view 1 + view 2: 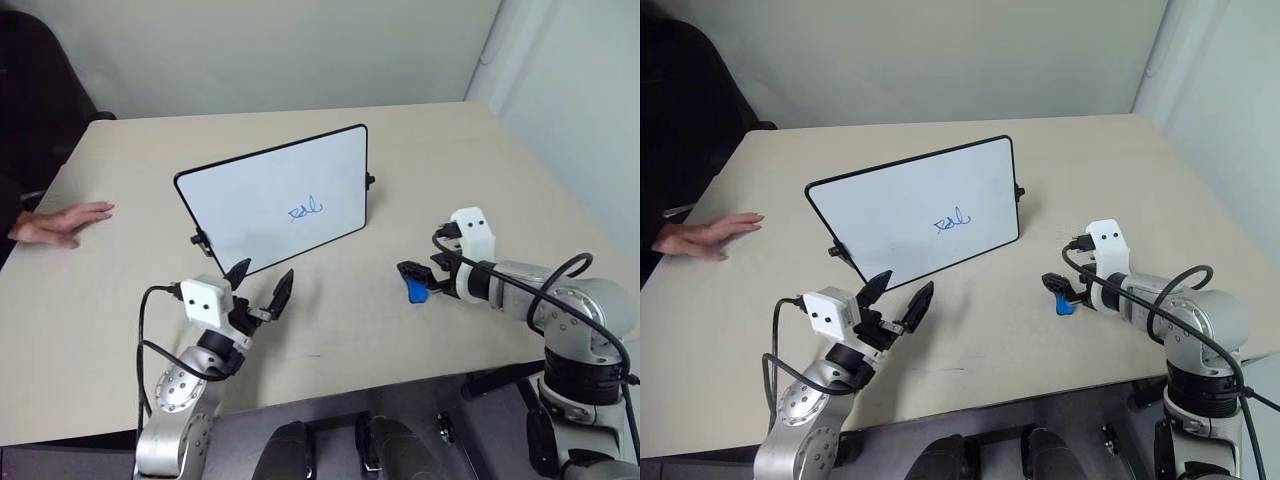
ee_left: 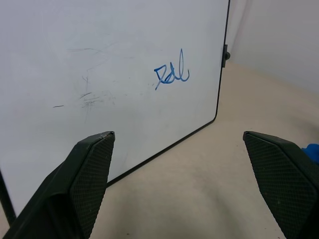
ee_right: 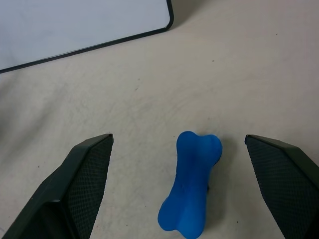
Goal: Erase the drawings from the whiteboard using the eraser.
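The right pincer (image 1: 412, 281) is standing released, with its two fingers spread wide, and it is pointing down toward the counter (image 1: 450, 180). The eraser (image 3: 189, 182), a small blue piece shaped like a bone, is lying on the counter between these fingers. In the right wrist view it is sitting closer to one finger, but it is not touching either of them.

The left pincer (image 1: 262, 283) is also standing released, its fingers wide apart and holding nothing. It is pointing at the lower edge of the whiteboard (image 1: 250, 200), just in front of it, without touching.

The whiteboard is standing tilted back near the middle of the counter, to the left of the eraser and a little apart from it. The drawings (image 1: 305, 209), a small blue scribble, are sitting on the right half of the white surface. Some faint grey marks are showing on the board in the left wrist view.

A person's hand (image 1: 60, 222) is resting flat on the left edge of the counter, well apart from the board.
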{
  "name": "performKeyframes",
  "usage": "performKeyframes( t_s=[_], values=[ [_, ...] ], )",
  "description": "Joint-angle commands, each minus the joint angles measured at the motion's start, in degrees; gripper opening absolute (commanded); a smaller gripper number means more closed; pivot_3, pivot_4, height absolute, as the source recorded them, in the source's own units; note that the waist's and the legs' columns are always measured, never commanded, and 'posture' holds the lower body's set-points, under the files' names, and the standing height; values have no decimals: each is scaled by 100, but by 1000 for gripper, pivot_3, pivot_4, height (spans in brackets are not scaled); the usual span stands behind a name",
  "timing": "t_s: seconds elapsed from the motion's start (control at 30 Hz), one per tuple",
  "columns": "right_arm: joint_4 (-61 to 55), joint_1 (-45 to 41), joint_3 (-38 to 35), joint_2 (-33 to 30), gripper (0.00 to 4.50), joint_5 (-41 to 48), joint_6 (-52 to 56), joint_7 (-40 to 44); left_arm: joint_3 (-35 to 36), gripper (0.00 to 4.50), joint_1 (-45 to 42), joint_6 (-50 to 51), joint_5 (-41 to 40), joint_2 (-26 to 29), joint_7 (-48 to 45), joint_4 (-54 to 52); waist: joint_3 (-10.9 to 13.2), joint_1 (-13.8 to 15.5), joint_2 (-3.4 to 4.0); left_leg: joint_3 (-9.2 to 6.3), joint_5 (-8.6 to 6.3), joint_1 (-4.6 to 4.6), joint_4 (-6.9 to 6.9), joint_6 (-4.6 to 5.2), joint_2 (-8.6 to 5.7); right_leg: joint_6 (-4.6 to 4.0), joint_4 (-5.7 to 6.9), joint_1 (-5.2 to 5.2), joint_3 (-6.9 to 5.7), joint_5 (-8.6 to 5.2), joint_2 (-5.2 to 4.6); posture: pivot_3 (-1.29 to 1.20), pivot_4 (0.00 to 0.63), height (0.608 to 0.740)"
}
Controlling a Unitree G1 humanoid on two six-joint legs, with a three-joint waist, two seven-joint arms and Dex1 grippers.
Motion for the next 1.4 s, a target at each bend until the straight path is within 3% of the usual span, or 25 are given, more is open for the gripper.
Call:
performKeyframes(
  t_s=[0.03,0.3,0.5,0.8,1.13,1.4],
  values=[
    [-242,32,-125,-40,4485,18,-4,92,-38,4500,-70,-52,-42,-20,-50,-149,0,0,0,0,0,0,0,0,0,0,0,0,0,0,0,0,150,740],
    [-566,304,-357,-303,4485,224,-171,498,-104,4500,-60,-129,49,-122,-7,-116,0,6,0,0,-2,0,0,2,0,5,0,2,0,-3,0,0,150,740],
    [-1463,1314,-521,-432,4485,171,-2272,1314,-142,4500,-117,-130,12,-173,-31,-50,0,12,0,1,-6,-2,0,0,0,4,1,2,-1,-12,0,0,150,740],
    [-1438,1932,-452,-363,4485,230,-2931,1301,-228,4500,-211,-104,14,-183,-75,24,0,9,0,2,-7,21,5,2,0,6,-1,29,2,-12,0,0,150,740],
    [-1339,1968,-452,-460,4485,254,-2920,1228,-218,4500,-213,-135,15,-188,-87,35,0,8,-1,2,-15,21,5,-1,-1,11,-1,29,2,-16,0,0,150,740],
    [-401,1267,-852,-547,4485,532,-916,551,-202,4500,-141,-115,30,-172,-51,-65,0,10,-1,2,-18,25,6,2,-1,17,-7,38,4,-19,0,0,150,740]
  ],
)
